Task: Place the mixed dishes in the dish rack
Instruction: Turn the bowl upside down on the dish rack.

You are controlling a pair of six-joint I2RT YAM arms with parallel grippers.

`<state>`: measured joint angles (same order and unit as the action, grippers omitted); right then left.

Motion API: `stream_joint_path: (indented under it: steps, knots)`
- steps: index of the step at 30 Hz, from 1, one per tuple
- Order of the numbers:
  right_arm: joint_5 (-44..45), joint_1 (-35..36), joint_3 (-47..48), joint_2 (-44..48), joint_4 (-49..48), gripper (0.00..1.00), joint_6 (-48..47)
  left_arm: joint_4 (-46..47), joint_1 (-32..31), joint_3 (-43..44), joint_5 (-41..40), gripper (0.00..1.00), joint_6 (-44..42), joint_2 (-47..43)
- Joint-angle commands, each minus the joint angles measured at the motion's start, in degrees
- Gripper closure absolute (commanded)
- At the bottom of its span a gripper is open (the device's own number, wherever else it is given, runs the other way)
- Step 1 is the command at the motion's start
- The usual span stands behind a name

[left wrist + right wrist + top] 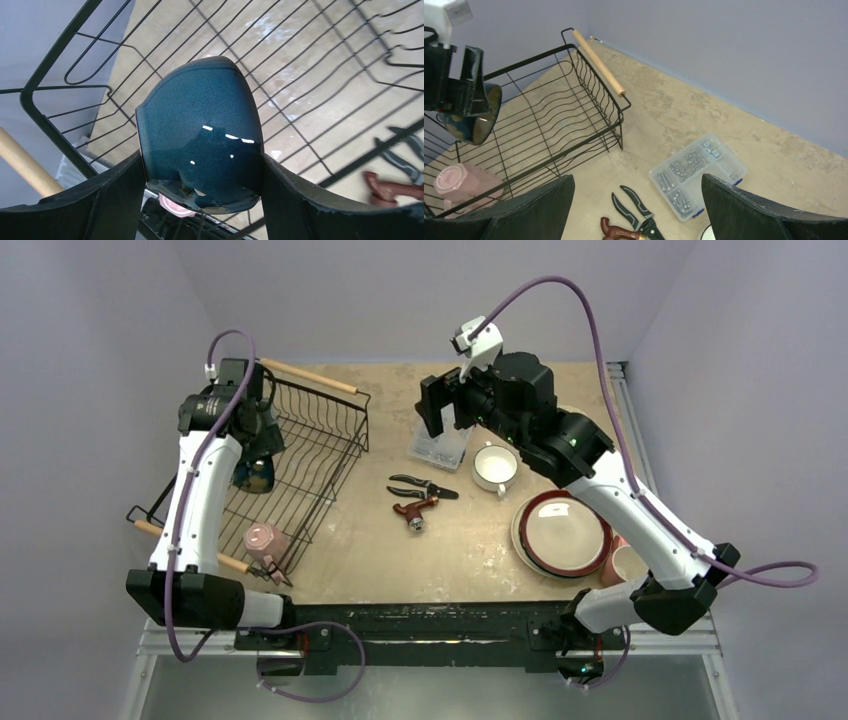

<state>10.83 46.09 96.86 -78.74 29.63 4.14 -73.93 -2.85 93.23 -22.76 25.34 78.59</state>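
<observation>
My left gripper (258,455) is shut on a dark teal bowl (200,135), held tilted above the floor of the black wire dish rack (363,425) near its left side. From the right wrist the same bowl (474,120) hangs over the rack (529,61). A pink mug (266,541) lies in the rack's near corner. My right gripper (437,405) hovers open and empty over the table's middle. A white cup (495,466), a red-black-rimmed plate (562,532) stacked on another plate, and a pink mug (622,562) sit on the table at right.
Black pliers (425,486) and a red-handled tool (415,510) lie between the rack and the cup. A clear compartment box (438,445) of screws sits under my right gripper. The rack has wooden rod handles (599,62). Purple walls enclose the table.
</observation>
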Motion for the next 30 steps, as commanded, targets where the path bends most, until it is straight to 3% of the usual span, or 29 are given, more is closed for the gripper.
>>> stream_joint_path:
  steps: [1,15,30]
  knots:
    - [-4.1,-0.2,5.3,-2.7,4.1,0.01,1.4,8.1,1.1,-4.8,-7.7,1.00,-4.7,-0.5]
    - [-7.5,-0.2,11.2,-9.1,8.5,0.01,3.5,16.5,2.8,-20.9,-18.0,1.00,-11.8,3.0]
    - [-7.3,-0.6,9.5,-9.1,8.2,0.01,2.4,17.1,2.9,-30.1,-23.5,1.00,-6.0,7.9]
